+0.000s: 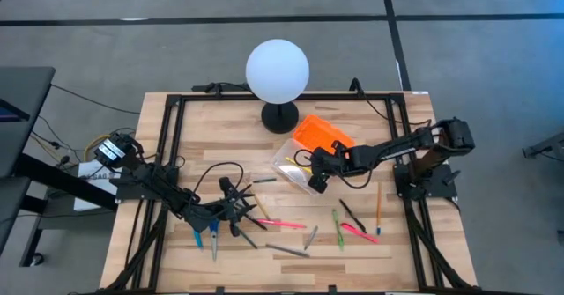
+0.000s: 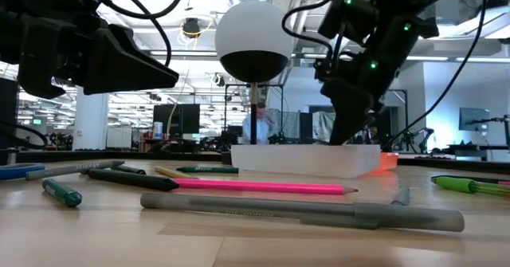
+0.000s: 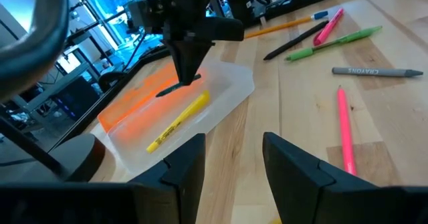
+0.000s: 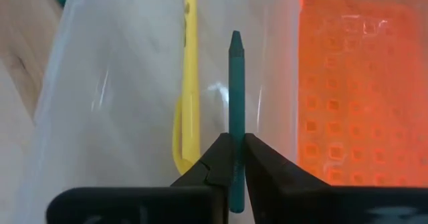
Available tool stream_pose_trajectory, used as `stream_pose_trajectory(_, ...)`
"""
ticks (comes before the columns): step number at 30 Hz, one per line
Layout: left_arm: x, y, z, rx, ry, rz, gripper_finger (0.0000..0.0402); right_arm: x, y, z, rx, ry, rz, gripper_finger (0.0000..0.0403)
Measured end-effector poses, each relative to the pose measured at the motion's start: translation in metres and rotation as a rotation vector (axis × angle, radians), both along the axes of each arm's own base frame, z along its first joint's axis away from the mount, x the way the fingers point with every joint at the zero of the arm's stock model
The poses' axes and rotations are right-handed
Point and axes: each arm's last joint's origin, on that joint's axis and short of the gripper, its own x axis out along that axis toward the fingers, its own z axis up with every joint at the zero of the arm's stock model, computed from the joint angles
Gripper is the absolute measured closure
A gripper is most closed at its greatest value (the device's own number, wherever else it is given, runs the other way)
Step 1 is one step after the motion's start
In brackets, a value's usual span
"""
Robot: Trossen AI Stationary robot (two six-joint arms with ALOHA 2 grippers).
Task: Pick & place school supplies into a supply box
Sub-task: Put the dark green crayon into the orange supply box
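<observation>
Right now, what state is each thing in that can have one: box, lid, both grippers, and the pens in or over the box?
supply box: open, clear body lying flat on the table.
orange lid: swung back beside the body.
yellow pen: lying inside the box.
teal crayon: pinched between the fingertips, over the box.
right gripper: closed on the teal crayon.
left gripper: open, empty, low over the table.

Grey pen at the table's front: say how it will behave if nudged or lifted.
The grey pen looks round and lies flat on bare wood, so a sideways nudge would probably roll it. It looks thin and straight, so likely stiff and light. Its smooth barrel may slip in a narrow pinch.
</observation>
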Motion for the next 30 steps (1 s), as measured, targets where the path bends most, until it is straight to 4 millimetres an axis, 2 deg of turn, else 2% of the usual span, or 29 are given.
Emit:
stream_pose_trajectory(14, 0.000, 0.000, 0.000, -0.007, -0.001, 0.002, 0.0256, 0.001, 0.010, 0.006, -0.066, -0.017, 0.093, 0.0311)
stream_pose_trajectory(17, 0.000, 0.000, -0.001, -0.040, -0.002, 0.000, 0.0256, 0.001, 0.026, 0.017, -0.181, -0.071, 0.160, 0.0308)
stream_pose_trajectory(23, 0.004, 0.008, -0.008, -0.154, 0.051, -0.039, 0.0256, -0.011, 0.078, 0.047, -0.383, -0.205, 0.381, 0.0309)
stream_pose_trajectory(27, 0.009, 0.017, -0.010, -0.247, 0.051, -0.022, 0.0256, -0.033, 0.105, 0.055, -0.454, -0.217, 0.536, 0.0310)
stream_pose_trajectory(30, 0.011, 0.019, -0.010, -0.281, 0.056, -0.030, 0.0256, -0.053, 0.120, 0.050, -0.471, -0.221, 0.624, 0.0310)
